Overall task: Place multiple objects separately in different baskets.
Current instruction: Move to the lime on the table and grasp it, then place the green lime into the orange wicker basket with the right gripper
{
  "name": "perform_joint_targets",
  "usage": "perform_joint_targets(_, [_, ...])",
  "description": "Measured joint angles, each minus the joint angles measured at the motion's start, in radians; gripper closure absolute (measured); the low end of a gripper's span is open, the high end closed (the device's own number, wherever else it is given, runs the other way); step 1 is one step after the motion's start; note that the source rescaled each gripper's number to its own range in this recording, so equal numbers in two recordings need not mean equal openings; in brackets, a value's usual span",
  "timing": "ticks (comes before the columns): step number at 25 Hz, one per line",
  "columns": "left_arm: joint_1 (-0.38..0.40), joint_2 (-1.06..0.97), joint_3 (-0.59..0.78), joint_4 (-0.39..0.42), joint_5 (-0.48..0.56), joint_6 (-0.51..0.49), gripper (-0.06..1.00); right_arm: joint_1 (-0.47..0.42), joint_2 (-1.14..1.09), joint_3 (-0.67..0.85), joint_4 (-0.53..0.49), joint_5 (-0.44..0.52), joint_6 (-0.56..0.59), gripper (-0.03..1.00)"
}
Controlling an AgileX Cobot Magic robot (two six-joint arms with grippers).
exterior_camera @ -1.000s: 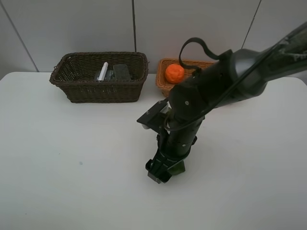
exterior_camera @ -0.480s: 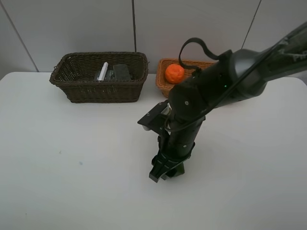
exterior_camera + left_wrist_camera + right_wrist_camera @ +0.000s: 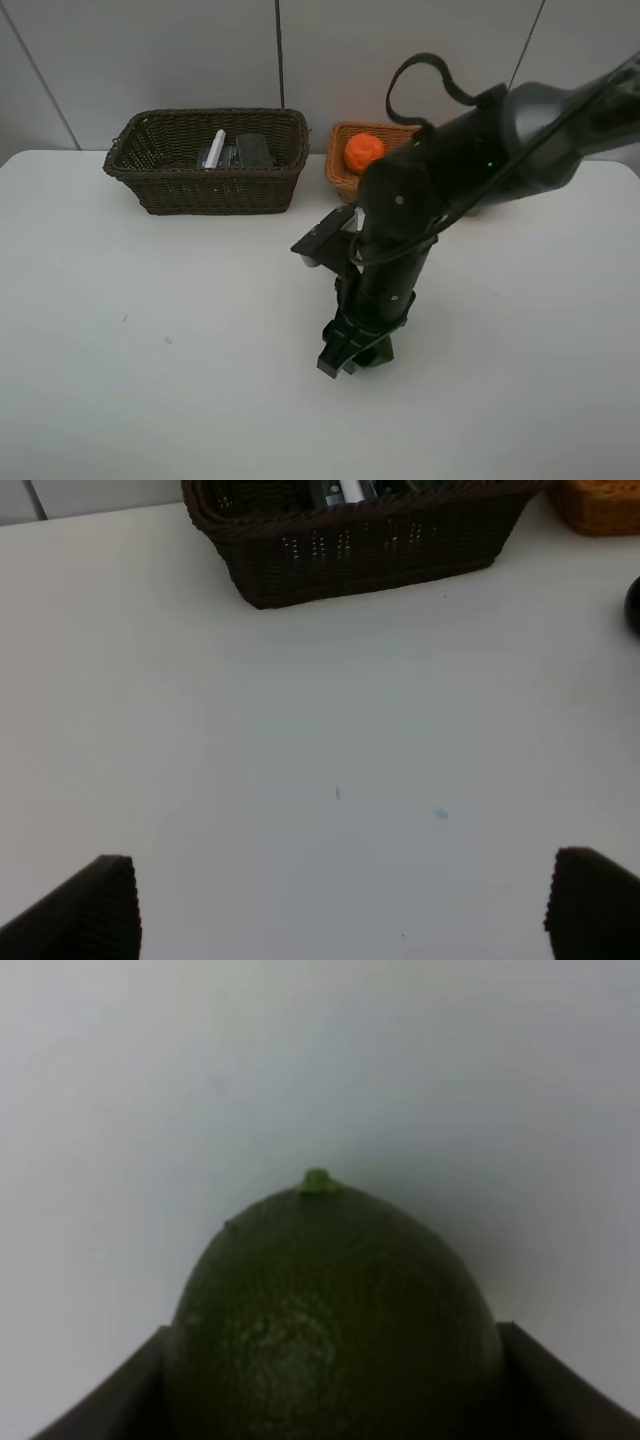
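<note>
My right gripper [image 3: 352, 358] points down at the middle of the white table, shut on the dark green fruit [image 3: 374, 354]. The right wrist view shows that fruit [image 3: 330, 1320] filling the space between both fingers, its stem nub facing away. Whether it touches the table I cannot tell. At the back stands the dark brown basket [image 3: 205, 185], holding a white marker [image 3: 215, 147] and a black eraser block [image 3: 254, 150]. The light tan basket [image 3: 341, 176] to its right holds an orange [image 3: 364, 152]. My left gripper [image 3: 345, 910] is open over bare table, out of the high view.
The right arm's dark body [image 3: 470, 160] and its cable loop reach in from the right and cover most of the tan basket. The wall rises directly behind both baskets. The left wrist view shows the brown basket [image 3: 370, 545] and a corner of the tan basket [image 3: 600, 505].
The right gripper's fingers have closed on the green fruit. The right arm has shifted slightly to the right. The left gripper has not changed.
</note>
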Motion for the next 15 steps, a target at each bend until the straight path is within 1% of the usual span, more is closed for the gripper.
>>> perform_joint_targets(3, [0.0, 0.0, 0.0, 0.0, 0.0, 0.0, -0.06, -0.014, -0.113, -0.001, -0.02, 0.006, 0.002, 0.96])
perform_joint_targets(5, [0.0, 0.0, 0.0, 0.0, 0.0, 0.0, -0.06, -0.058, -0.178, -0.024, -0.023, 0.01, 0.004, 0.96])
perform_joint_targets(6, [0.0, 0.0, 0.0, 0.0, 0.0, 0.0, -0.06, -0.099, -0.197, -0.041, -0.024, 0.012, 0.004, 0.96])
perform_joint_targets(9, [0.0, 0.0, 0.0, 0.0, 0.0, 0.0, -0.06, -0.258, -0.206, -0.127, -0.02, 0.001, 0.004, 0.96])
perform_joint_targets(11, [0.0, 0.0, 0.0, 0.0, 0.0, 0.0, -0.06, -0.383, -0.19, -0.185, -0.008, -0.036, 0.004, 0.96])
perform_joint_targets(15, [0.0, 0.0, 0.0, 0.0, 0.0, 0.0, -0.06, -0.587, -0.103, -0.306, 0.068, -0.124, 0.004, 0.96])
